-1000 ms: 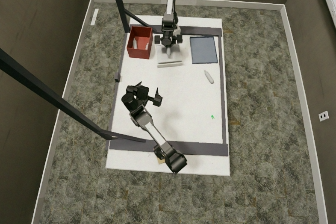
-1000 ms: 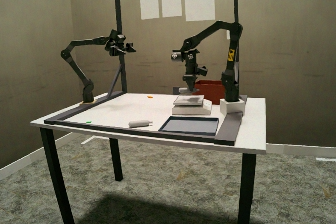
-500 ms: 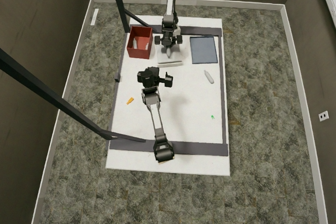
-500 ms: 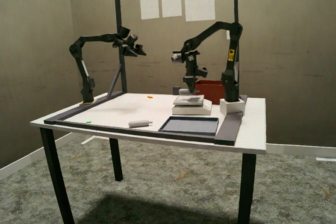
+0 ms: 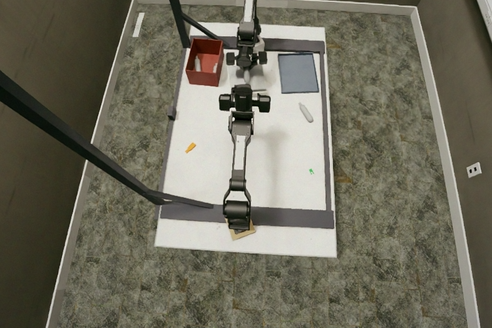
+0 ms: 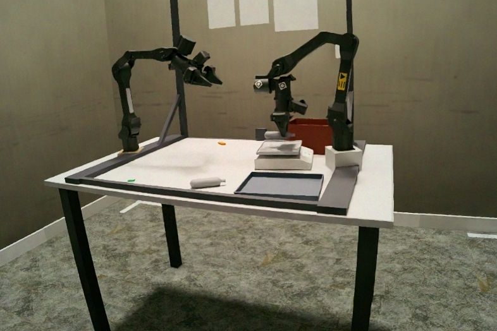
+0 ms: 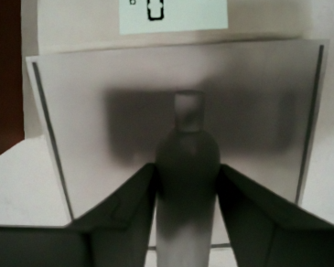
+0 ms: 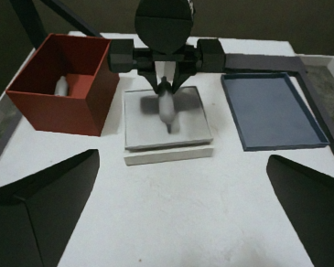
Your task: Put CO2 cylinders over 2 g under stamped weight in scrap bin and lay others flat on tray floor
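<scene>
The CO2 cylinder [image 5: 246, 76] [image 6: 272, 134] [image 7: 187, 204] [image 8: 167, 108] I'm gripping with my left tool [image 5: 246, 65] [image 6: 283, 134] [image 7: 186, 172] [image 8: 165, 92] is just over the scale [image 5: 260, 79] [image 6: 281, 162] [image 7: 263, 181] [image 8: 141, 131], lying level, neck toward my left arm's foot. I think it goes straight down for weighing. Brown walls [image 5: 59, 38] [image 6: 433, 58] [image 8: 249, 21] stand around my white tabletop [image 5: 206, 181] [image 6: 160, 158] [image 7: 16, 190] [image 8: 194, 204]. The red bin [image 5: 202, 79] [image 6: 313, 138] [image 7: 4, 90] [image 8: 61, 112] has two cylinders inside. My right tool [image 5: 243, 96] [image 6: 216, 83] [image 8: 183, 159] is wide open, further off (it should keep out of the way).

The white table [image 5: 206, 181] [image 6: 160, 155] [image 8: 171, 204] is carrying the scale [image 6: 281, 162] [image 8: 171, 157], with the red bin [image 5: 204, 77] [image 6: 313, 136] [image 8: 61, 110] and blue tray [image 5: 298, 74] [image 6: 281, 184] [image 8: 276, 112] standing on either side. One cylinder [image 5: 305, 112] [image 6: 206, 182] is lying near the tray; orange [image 5: 190, 147] [image 6: 221, 143] and green [image 5: 311, 171] [image 6: 131, 180] pieces are resting farther off.
</scene>
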`<state>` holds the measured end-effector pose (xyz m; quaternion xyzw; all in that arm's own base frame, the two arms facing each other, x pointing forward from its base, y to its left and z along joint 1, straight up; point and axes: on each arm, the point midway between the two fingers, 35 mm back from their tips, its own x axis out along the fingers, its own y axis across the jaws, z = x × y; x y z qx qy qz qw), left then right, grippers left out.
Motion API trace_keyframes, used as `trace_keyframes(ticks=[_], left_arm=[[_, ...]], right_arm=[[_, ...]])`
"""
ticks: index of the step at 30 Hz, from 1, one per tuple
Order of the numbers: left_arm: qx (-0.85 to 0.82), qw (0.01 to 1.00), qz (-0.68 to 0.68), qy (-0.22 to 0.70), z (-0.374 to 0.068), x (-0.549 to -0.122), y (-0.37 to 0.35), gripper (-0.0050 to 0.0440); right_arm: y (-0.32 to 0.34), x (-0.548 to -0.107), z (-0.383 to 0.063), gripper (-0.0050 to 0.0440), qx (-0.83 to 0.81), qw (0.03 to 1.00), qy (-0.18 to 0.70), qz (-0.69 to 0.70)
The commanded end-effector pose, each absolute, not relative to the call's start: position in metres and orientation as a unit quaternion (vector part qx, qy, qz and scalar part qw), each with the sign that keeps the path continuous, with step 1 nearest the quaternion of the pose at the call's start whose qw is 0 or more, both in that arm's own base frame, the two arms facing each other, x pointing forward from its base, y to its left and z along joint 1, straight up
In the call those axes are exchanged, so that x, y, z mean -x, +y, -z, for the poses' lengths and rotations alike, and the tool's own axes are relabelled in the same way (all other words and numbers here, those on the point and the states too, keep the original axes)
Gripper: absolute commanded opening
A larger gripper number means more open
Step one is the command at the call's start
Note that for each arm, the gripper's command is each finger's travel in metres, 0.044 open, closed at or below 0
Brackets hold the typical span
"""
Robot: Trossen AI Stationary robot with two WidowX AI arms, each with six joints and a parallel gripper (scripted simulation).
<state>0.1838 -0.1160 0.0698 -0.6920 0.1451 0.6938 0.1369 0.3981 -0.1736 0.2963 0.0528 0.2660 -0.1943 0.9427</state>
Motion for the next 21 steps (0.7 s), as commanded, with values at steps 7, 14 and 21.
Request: trace_keyframes(ticks=[7,14,21], left_arm=[[0.699,0.134,-0.687,0.148,-0.068,-0.180,-0.115,-0.0050],[0.694,0.136,-0.692,0.146,-0.053,-0.177,-0.113,-0.0050],[0.696,0.135,-0.689,0.147,-0.048,-0.182,-0.116,-0.0050]], right_arm=[[-0.176,-0.400,-0.307,0.0440,-0.051,0.947,0.257,0.188],[-0.175,-0.398,-0.308,0.0440,-0.051,0.946,0.257,0.189],[-0.175,-0.398,-0.308,0.0440,-0.051,0.946,0.257,0.189]])
